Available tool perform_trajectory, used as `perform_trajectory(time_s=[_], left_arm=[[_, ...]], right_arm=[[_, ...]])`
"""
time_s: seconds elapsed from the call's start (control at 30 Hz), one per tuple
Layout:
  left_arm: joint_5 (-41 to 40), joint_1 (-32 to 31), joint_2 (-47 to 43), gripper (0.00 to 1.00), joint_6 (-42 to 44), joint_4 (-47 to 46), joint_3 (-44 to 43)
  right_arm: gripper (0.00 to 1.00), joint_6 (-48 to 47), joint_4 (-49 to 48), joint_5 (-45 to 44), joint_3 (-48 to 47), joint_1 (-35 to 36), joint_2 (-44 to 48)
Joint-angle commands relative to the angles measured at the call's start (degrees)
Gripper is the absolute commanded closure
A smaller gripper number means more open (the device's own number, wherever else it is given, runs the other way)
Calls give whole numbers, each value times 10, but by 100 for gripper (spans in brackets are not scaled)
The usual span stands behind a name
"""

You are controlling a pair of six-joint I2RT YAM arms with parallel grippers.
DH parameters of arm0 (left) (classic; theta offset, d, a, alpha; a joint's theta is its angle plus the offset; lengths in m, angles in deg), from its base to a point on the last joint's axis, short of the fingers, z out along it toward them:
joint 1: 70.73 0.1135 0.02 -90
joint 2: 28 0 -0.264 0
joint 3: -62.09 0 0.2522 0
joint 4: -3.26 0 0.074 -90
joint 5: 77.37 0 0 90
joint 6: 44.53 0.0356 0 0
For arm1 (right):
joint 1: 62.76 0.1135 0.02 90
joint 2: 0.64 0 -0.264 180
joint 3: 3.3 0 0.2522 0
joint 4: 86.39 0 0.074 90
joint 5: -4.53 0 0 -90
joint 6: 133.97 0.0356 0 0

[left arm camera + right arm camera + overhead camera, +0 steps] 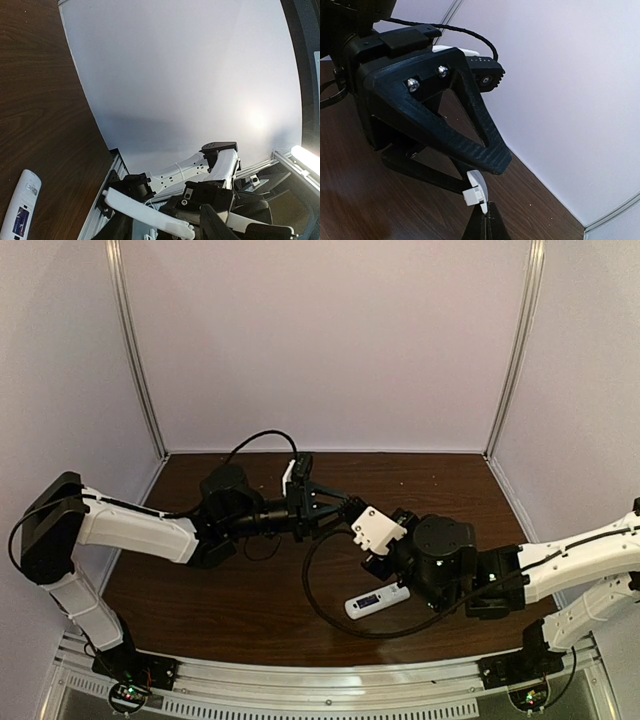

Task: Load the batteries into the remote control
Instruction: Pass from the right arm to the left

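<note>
The remote control [378,601] is seen lying flat on the dark wooden surface [250,590], at about 5 o'clock from the surface's middle in the top view. Its long axis runs from 8 o'clock to 2 o'clock, and a bluish display window is shown nearer the 8 o'clock end. Its 2 o'clock end is placed just beside the dark wrist of the right arm. It is gripped by neither claw.

Above the middle of the surface the two arms are brought together, the left reaching in from 9 o'clock and the right from 4 o'clock. The right claw [485,217] is pressed together, and a small white cover piece [474,192] is pinched by its edge at the fingertips and held clear of the surface. The left claw [345,507] is spread, with one black triangular finger set above the cover piece and the other below it. Whether either finger touches the piece cannot be told.

A black cable [318,592] is looped over the surface at 9 o'clock from the remote control.
</note>
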Motion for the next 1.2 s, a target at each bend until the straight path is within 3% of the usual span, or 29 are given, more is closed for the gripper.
perform_trajectory(time_s=[0.0,0.3,0.53,0.63,0.87,0.97,1.1,1.17], left_arm=[[17,11,19,56,-42,-82,10],[36,14,49,76,-93,-156,13],[47,15,61,92,-129,-194,13],[50,17,68,100,-151,-239,19],[65,28,67,100,-156,-294,30],[85,36,60,100,-134,-288,32],[133,55,32,100,-44,-210,31],[165,62,6,100,50,-111,16]], right_arm=[[100,-51,-26,-43,15,21,-11],[100,-84,-34,-41,28,33,-13],[91,-108,-16,-44,34,40,-13],[81,-116,-10,-40,41,43,-6],[46,-100,29,-40,45,44,23],[42,-49,89,-12,34,44,57],[33,37,159,75,24,39,138],[29,90,201,129,12,20,177]])
